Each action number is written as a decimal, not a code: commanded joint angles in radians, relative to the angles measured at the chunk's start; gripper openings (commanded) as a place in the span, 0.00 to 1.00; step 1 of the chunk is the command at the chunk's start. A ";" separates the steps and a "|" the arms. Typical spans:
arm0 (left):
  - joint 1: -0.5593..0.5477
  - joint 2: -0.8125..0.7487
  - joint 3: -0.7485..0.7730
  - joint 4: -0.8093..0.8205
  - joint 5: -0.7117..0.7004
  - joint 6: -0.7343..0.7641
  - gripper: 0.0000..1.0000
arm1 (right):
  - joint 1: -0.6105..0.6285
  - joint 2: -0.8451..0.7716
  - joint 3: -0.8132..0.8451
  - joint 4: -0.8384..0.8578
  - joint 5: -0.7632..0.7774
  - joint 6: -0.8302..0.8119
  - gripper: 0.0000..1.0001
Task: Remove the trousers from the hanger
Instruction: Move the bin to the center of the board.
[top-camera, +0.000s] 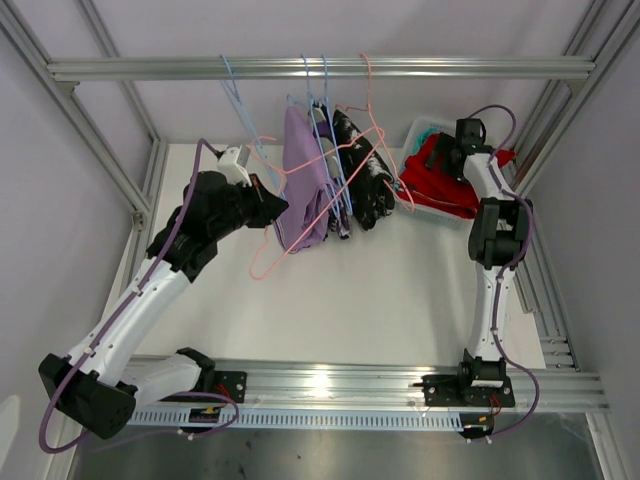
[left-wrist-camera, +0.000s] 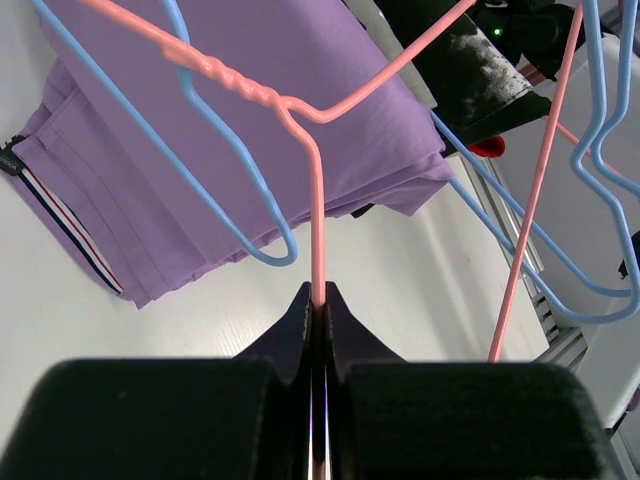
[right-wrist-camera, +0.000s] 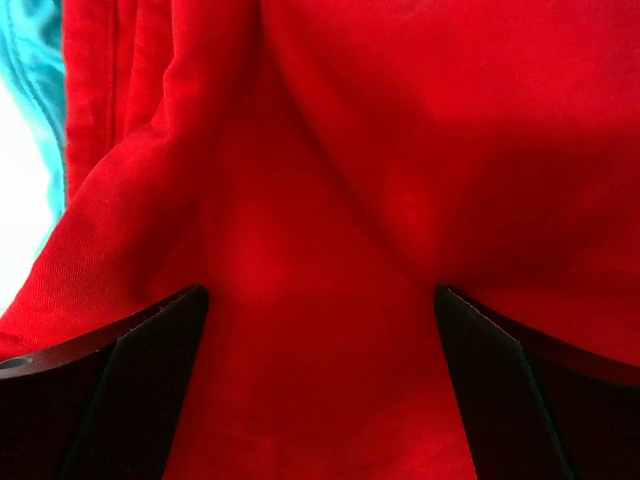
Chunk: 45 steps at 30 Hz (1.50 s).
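Jaws of the left gripper (left-wrist-camera: 318, 300) are pressing together on the wire of a pink hanger (left-wrist-camera: 316, 210), with no gap showing between them. The clamped wire is running straight up from the fingertips to a bend just below the hanger's twisted neck. Beyond that bend, the lilac trousers (left-wrist-camera: 300, 90) are filling the upper part of the left wrist view. They are sitting above and ahead of the gripper, apart from it. A blue hanger (left-wrist-camera: 235, 175) is crossing in front of them.

In the top view, the left gripper is reaching in from the left, just beside the left edge of the lilac trousers. These are hanging under the rail (top-camera: 480, 68) among the hangers. To their right, a thin printed pair (top-camera: 340, 215) is hanging pressed against them. Next to that, the black-and-white trousers (top-camera: 368, 180) are also hanging.

The right gripper (right-wrist-camera: 320, 290) is holding its fingers (right-wrist-camera: 120, 400) wide apart. The red trousers (right-wrist-camera: 400, 120) are filling the whole space between and ahead of them. Whether the pads are touching the cloth cannot be told. A strip of the teal trousers (right-wrist-camera: 30, 60) is showing at the upper left edge of that view, beside the red cloth.

From above, the right gripper is pointing down into a bin (top-camera: 425, 208) at the back right of the table (top-camera: 400, 290). The red trousers are lying there on top of the teal pair, right beside the hanging black-and-white trousers.
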<state>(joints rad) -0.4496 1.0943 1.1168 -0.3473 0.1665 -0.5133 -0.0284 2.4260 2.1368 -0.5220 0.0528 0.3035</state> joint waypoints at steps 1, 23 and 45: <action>-0.009 0.004 0.044 0.027 0.027 0.019 0.00 | 0.005 0.027 -0.023 -0.093 -0.062 0.002 0.99; -0.011 -0.028 0.041 0.033 0.041 0.007 0.00 | 0.050 -0.235 -0.547 0.010 0.015 -0.015 0.99; -0.011 -0.048 0.043 0.033 0.038 0.027 0.00 | 0.076 -0.545 -0.442 -0.154 0.005 0.066 0.99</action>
<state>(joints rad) -0.4500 1.0813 1.1168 -0.3473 0.1894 -0.5129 0.0422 1.9701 1.6066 -0.5808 0.0696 0.3557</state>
